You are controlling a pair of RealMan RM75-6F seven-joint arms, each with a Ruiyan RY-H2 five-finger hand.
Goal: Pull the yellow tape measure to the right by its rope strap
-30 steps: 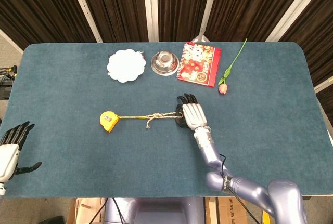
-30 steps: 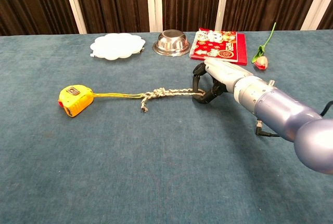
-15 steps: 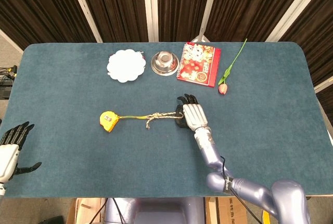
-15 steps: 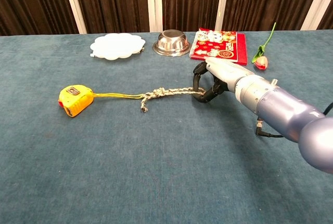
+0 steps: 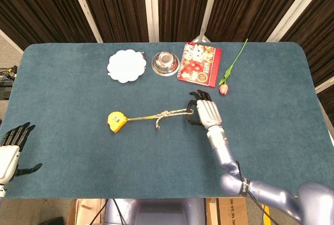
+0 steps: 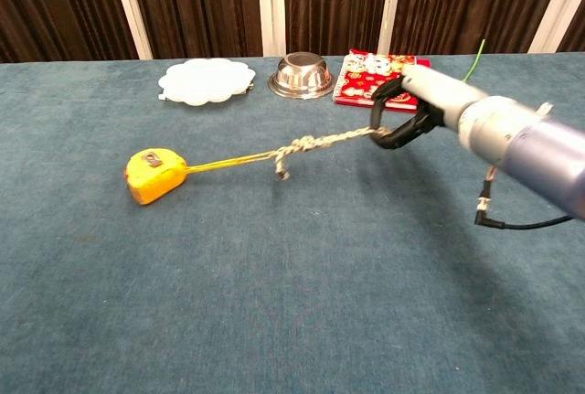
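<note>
Evidently mid-pull: right hand (image 6: 404, 120) lifted, fingers clamped on braided rope strap (image 6: 320, 143), drawn taut to drag yellow tape measure (image 6: 154, 175) rightward; left hand (image 5: 11, 149) idle, fingers apart.

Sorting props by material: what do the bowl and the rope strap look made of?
Bowl: likely steel, polished; it shines and mirrors light. Rope strap: looks like twisted pale fibre, matte, knotted midway; whether natural or synthetic is unclear.
</note>
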